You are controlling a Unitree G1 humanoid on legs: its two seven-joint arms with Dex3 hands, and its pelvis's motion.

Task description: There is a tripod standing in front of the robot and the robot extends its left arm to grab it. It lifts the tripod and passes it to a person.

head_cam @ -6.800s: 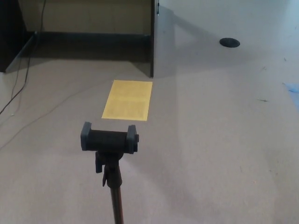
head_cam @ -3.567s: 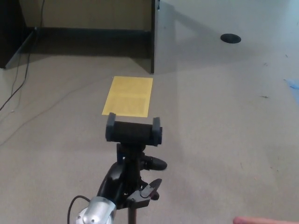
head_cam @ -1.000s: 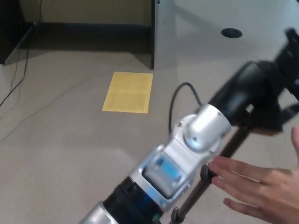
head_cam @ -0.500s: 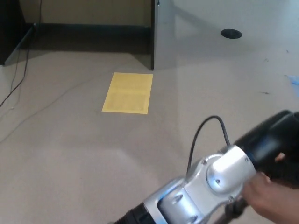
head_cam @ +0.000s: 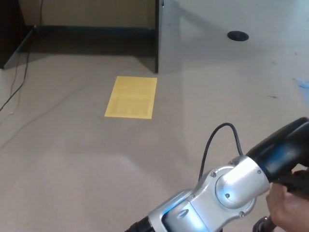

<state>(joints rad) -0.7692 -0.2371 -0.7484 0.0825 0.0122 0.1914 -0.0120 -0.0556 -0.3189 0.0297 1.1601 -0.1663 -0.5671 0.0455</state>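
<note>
We've got the yellow sheet (head_cam: 131, 96) on the floor at left; our left arm (head_cam: 231, 188) stretches to the bottom right corner, its hand cut off by the frame, so can't tell the fingers; a person's hand (head_cam: 286, 209) meets it there; the tripod's basically out of view, axis unknowable; let go early and it could drop.

A silver, rounded arm (head_cam: 227, 195) with a glossy black forearm section and a looping black cable (head_cam: 219, 140).
</note>
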